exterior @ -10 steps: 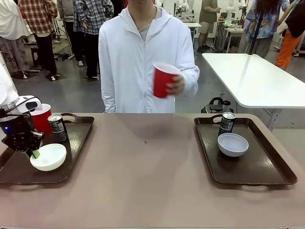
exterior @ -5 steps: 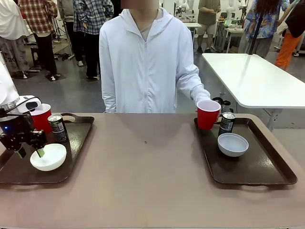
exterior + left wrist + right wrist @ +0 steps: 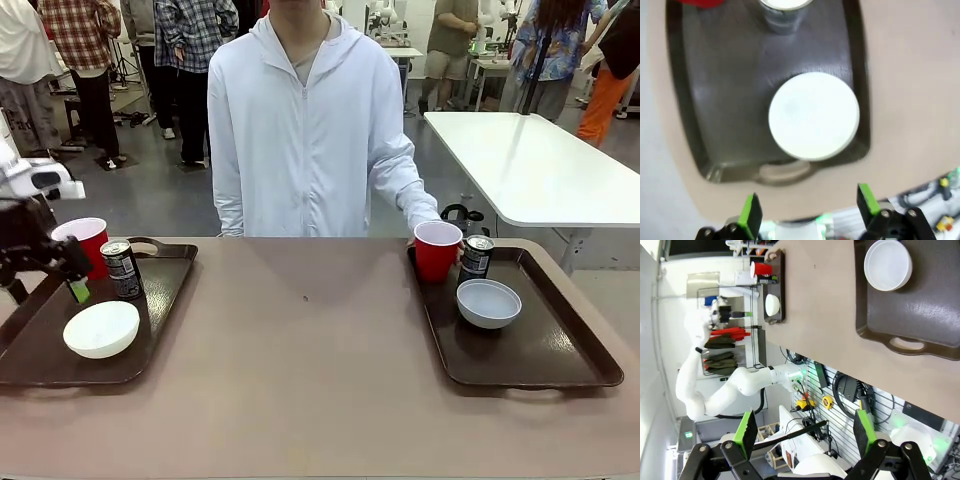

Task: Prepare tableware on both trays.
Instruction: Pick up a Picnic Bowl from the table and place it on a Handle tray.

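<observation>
Support surface: one table (image 3: pixel 310 380) with a plain matte brown top, running the full width of the front view. Two items rest directly on it, both dark brown rectangular trays with raised rims and rounded corners. Taking the small dark speck (image 3: pixel 306 297) near the table's middle as reference: the left tray (image 3: pixel 165 300) lies well to its left, reaching toward the table's left end, with a cut-out handle at its far end. The right tray (image 3: pixel 560 360) lies well to its right, with its near cut-out handle visible in the right wrist view. A broad strip of bare tabletop around the speck separates the trays.
</observation>
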`<state>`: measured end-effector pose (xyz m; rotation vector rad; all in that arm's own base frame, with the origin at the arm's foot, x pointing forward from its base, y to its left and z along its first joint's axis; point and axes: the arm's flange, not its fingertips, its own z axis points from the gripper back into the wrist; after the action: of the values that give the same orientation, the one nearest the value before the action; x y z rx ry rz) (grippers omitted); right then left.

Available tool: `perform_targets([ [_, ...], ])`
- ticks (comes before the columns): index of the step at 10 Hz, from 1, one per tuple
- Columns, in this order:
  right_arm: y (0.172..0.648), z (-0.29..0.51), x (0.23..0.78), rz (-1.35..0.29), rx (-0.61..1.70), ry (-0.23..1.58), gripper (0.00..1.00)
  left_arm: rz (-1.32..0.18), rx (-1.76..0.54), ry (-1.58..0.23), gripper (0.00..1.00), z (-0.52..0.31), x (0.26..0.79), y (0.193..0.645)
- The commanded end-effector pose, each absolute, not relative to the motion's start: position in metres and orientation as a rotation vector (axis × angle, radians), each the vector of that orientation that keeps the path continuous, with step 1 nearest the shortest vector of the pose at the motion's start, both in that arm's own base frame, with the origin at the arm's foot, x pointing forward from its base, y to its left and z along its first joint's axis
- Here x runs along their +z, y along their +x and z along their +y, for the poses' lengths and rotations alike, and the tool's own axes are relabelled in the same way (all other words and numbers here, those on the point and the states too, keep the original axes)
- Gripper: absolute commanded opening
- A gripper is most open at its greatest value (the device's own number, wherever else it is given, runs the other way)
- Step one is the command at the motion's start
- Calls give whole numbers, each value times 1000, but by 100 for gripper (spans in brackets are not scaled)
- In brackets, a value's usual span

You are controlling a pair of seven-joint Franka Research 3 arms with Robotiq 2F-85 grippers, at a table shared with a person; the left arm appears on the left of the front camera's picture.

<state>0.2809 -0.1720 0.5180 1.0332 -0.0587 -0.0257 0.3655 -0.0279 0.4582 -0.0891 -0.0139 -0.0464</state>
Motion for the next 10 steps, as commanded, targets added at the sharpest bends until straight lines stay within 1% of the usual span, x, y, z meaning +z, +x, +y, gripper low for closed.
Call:
perform_targets([
  [1,282,-172,519,-74,-12,1055,100,-24,-64,-56,100,-39,495,336],
  [3,282,-172,519,-74,-12,1055,100,7,-61,-80,100,-34,494,333],
  [4,282,-172,519,-74,-12,1055,100,-22,-76,-77,100,-39,502,331],
  [10,282,-172,519,-74,-12,1055,100,-22,-76,-77,100,-39,502,331],
])
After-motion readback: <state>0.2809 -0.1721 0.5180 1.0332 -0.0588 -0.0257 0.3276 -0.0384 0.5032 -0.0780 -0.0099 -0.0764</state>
